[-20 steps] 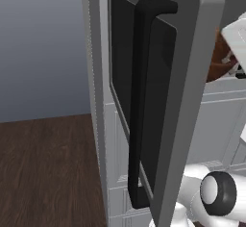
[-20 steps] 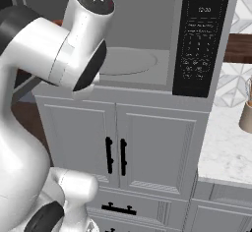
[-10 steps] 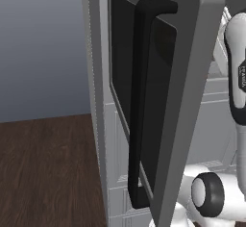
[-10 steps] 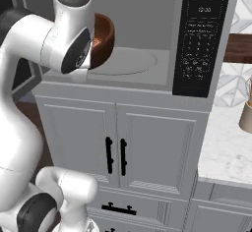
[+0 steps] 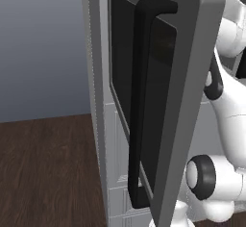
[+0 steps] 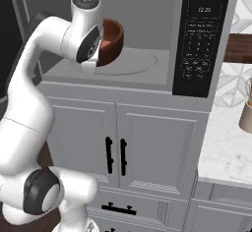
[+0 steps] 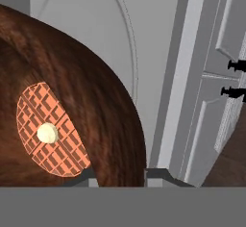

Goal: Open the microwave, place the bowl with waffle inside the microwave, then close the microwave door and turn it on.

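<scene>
The microwave [image 6: 202, 39] stands open, its grey cavity and round turntable [image 6: 135, 61] showing. Its door [image 5: 190, 77], with a dark window and a long black bar handle [image 5: 141, 101], is swung out towards me on the left. My gripper [image 6: 101, 51] is shut on the wall of the brown wooden bowl [image 6: 113, 39], which hangs just above the turntable in the left half of the cavity. In the hand view the gripper [image 7: 120, 178] has one finger on each side of the bowl [image 7: 101, 101] wall. An orange waffle [image 7: 50, 132] with a pale pat on top lies inside.
Grey panelled cabinet doors with black handles [image 6: 115, 155] sit under the microwave, with a drawer below. A marble counter [image 6: 226, 142] with a tan vessel [image 6: 246, 113] lies to the right. Dark wood floor [image 5: 43, 173] spreads left of the open door.
The arm has swung from in front of the opening and carried the bowl rightwards and deeper into the microwave cavity, above the turntable. The door has not moved.
</scene>
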Motion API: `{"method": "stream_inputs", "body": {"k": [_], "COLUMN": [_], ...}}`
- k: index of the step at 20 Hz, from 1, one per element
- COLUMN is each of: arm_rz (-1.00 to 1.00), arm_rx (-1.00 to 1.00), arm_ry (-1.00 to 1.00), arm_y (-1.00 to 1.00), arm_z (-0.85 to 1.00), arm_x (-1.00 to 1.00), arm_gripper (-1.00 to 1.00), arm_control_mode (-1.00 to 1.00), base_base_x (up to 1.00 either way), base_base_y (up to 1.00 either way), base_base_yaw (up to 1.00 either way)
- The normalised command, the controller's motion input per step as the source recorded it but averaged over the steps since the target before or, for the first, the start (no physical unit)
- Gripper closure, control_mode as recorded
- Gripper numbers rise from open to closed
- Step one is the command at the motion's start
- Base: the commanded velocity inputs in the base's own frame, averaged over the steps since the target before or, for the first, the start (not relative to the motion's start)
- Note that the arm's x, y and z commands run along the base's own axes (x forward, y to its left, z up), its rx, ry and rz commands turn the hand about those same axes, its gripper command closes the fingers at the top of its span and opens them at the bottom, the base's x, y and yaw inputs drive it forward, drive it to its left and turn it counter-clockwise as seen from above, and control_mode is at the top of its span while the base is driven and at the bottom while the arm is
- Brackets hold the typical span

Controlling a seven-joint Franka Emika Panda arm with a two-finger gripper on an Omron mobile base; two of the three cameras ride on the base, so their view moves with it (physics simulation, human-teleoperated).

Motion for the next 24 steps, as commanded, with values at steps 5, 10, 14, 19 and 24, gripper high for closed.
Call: {"method": "stream_inputs", "body": {"k": [5,10,14,19,24], "arm_rz": [-0.07,-0.05,-0.04,0.0,0.0], "arm_rx": [0.0,0.0,0.0,0.0,-0.02], "arm_ry": [0.08,0.12,0.03,0.0,-0.04], "arm_y": [0.0,0.0,0.0,-0.05,0.0], "arm_z": [-0.04,-0.46,-0.42,-0.03,0.07], "arm_x": [0.89,0.68,0.35,0.16,-0.25], "arm_gripper": [1.0,1.0,1.0,1.0,-1.0], "arm_control_mode": [-1.0,-1.0,-1.0,-1.0,-1.0], "base_base_x": [0.0,0.0,0.0,0.0,0.0], "base_base_y": [0.0,0.0,0.0,0.0,0.0], "base_base_yaw": [0.0,0.0,0.0,0.0,0.0]}}
